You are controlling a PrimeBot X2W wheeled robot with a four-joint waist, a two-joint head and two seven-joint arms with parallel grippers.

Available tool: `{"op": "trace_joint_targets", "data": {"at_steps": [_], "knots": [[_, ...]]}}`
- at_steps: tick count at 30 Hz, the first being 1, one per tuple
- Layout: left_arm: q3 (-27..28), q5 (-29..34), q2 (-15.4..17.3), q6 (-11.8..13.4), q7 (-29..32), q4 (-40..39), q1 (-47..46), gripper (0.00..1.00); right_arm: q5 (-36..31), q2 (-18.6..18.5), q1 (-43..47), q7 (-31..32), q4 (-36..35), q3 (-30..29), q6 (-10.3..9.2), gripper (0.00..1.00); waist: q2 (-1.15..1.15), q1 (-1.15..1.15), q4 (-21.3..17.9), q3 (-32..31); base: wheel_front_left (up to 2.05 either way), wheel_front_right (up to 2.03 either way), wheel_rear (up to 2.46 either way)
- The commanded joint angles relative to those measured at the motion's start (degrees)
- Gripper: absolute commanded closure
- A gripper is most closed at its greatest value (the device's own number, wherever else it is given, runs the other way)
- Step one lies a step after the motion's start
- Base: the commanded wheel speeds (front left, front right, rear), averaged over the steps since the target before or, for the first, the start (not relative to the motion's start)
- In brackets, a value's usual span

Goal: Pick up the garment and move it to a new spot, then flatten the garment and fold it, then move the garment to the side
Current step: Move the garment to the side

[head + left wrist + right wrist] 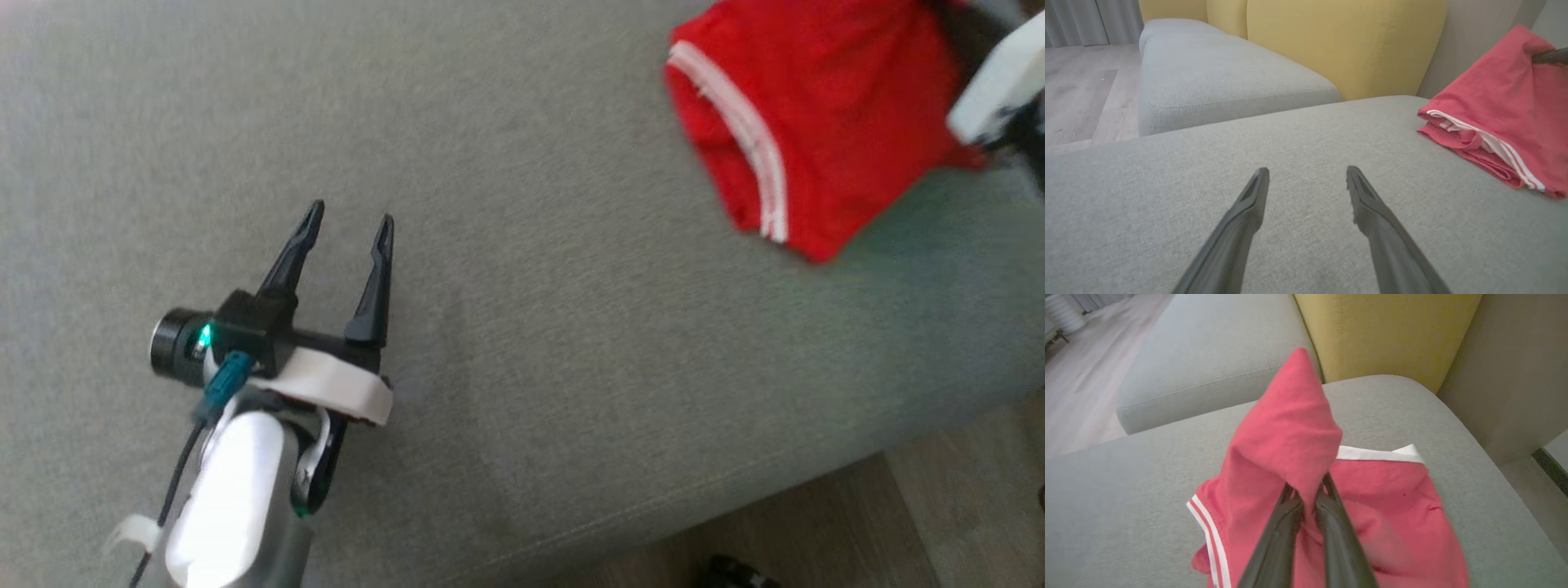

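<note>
The garment [816, 114] is red with white stripes and lies folded at the upper right of the grey sofa seat [522, 245]. In the left wrist view the garment [1498, 110] sits at the right. My right gripper [1308, 490] is shut on a raised fold of the garment [1286, 437], which stands up in a peak over the fingers. Its pale forearm [1000, 82] enters at the head view's upper right corner. My left gripper [347, 224] hovers open over bare cushion at the lower left, well away from the cloth. Its fingers [1249, 204] are spread with nothing between them.
Yellow back cushions [1347, 41] rise behind the seat, and a second grey seat [1216, 77] lies beyond. The sofa's front edge runs at the lower right, with wood floor [898, 523] below it. A beige armrest [1515, 367] borders the right side.
</note>
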Motion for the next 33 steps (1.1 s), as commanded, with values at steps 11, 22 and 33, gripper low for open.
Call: {"op": "trace_joint_targets", "data": {"at_steps": [11, 22, 33], "knots": [[0.13, 0.58, 0.78, 0.52, -0.55, -1.08, -4.36, 0.0, -2.88, -4.73, -7.09, 3.26, 13.15, 0.85, -0.04, 0.21, 0.0, -0.01, 2.74, 6.7, 0.0, 0.0, 0.0], [1.76, -1.71, -0.16, 2.15, -0.68, -1.49, -3.46, 0.0, -7.64, -2.15, -8.22, -8.3, 22.6, 1.31, -0.04, 0.0, 0.0, -0.01, 4.58, -0.53, 0.0, 0.0, 0.0], [9.94, -8.57, -1.14, 4.09, -0.69, -3.42, 6.14, 0.0, -7.97, 1.05, -0.67, -22.77, 11.42, 2.2, -0.04, 0.0, 0.0, -0.01, 5.77, -15.65, 0.0, 0.0, 0.0]]}}
